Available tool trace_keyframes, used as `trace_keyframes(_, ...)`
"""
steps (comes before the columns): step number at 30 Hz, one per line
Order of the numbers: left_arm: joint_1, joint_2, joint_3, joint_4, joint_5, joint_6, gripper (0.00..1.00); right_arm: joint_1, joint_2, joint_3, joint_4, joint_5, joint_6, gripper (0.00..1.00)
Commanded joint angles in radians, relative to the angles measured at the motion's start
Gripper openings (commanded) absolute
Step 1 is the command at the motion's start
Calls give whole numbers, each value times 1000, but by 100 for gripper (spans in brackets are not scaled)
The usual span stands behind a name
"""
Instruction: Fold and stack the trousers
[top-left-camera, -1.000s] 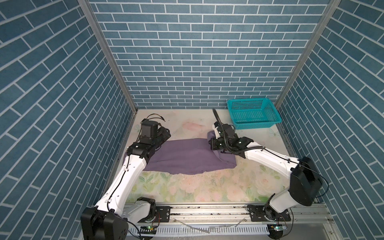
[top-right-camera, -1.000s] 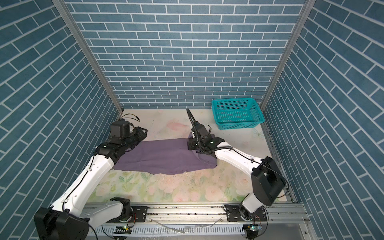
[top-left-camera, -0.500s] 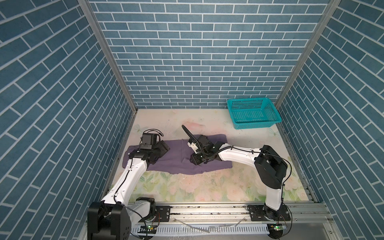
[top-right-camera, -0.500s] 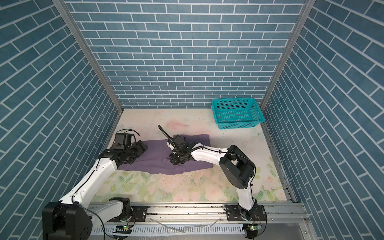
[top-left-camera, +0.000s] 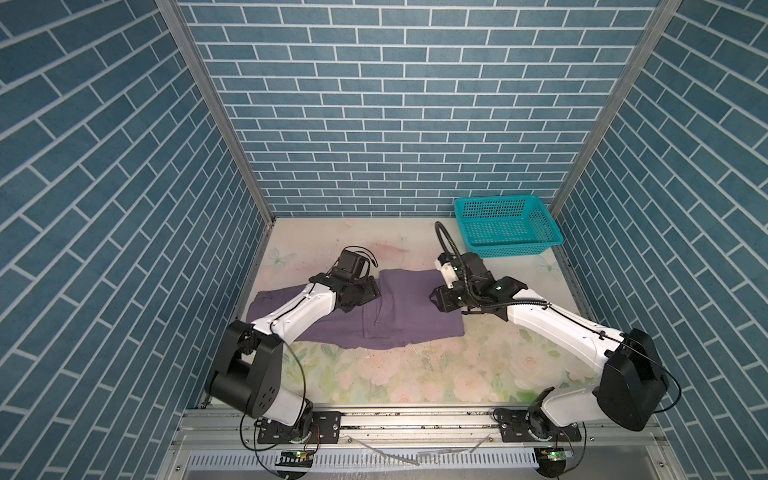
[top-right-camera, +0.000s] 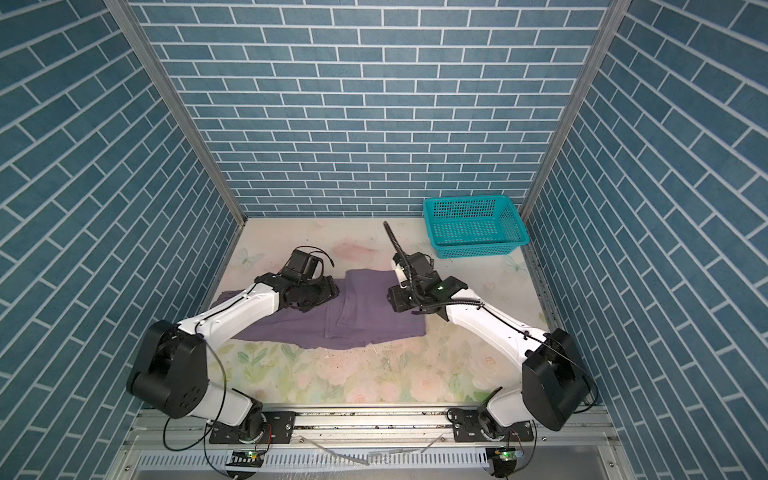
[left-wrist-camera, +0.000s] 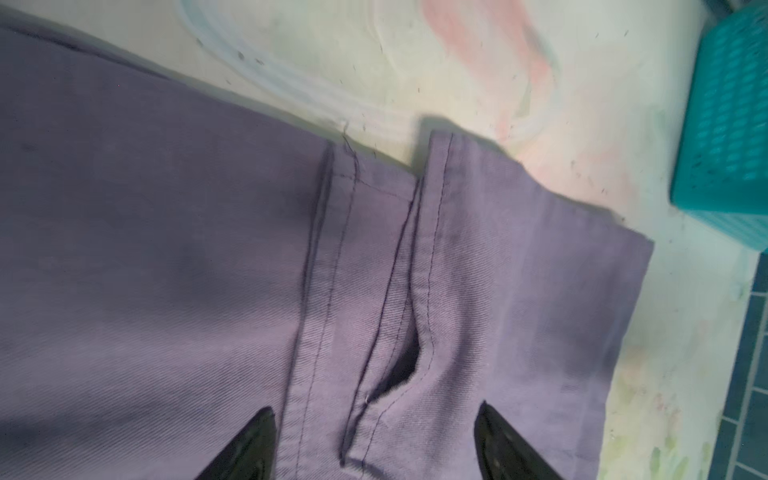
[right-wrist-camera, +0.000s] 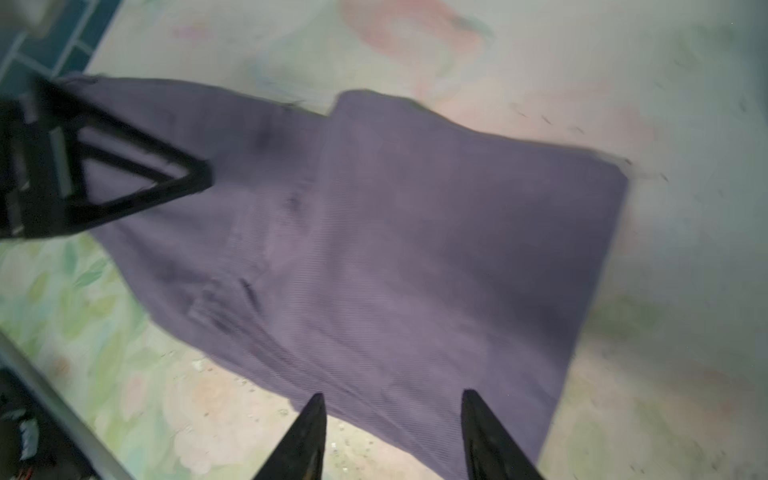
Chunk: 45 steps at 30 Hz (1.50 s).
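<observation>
1 pr trousers, 1 basket; L pincer apart; R pincer apart, prob. off cloth

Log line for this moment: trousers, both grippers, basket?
trousers: partly folded, flat on table | left gripper: open, over trousers | right gripper: open, over trousers | basket: back right, apart

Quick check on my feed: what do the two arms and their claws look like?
The left arm and right arm have white links, bulky black joints and thin black cables. A black ribbed hose rises from the right wrist. The left claw and right claw have black, tapered, pointed fingers.
</observation>
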Motion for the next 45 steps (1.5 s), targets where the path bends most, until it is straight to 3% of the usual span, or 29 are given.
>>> trace_keyframes(1,-54,72,41,61,9,9,71,-82,4,-79,-6,-123,104,48)
trace_keyframes(7,-84,233,117,94,11,11,55,-162,56,-127,82,-267,190,38)
trace_keyframes(9,-85,260,130,94,17,9,43,-172,60,-132,94,-274,203,38)
trace_keyframes(13,-85,264,149,57,13,14,9,-181,58,-133,95,-270,208,38)
trace_keyframes(15,-85,238,170,3,-2,28,0,-185,63,-131,89,-262,210,38)
trace_keyframes(23,-84,86,228,-287,-141,49,0,-189,79,-114,78,-253,210,38)
trace_keyframes(33,-27,98,119,-295,-148,6,0,-190,84,-122,75,-247,208,38)
trace_keyframes(34,-18,86,113,-287,-142,3,5,-189,83,-124,75,-245,208,38)
trace_keyframes(35,-16,78,113,-279,-140,2,15,-189,81,-127,74,-245,207,38)
trace_keyframes(37,-16,79,127,-270,-129,11,68,-189,80,-128,71,-240,207,40)
trace_keyframes(38,-16,86,136,-265,-116,17,78,-189,82,-128,70,-235,206,41)
trace_keyframes(45,-25,85,135,-227,-66,16,81,-189,105,-77,-21,-136,178,55)
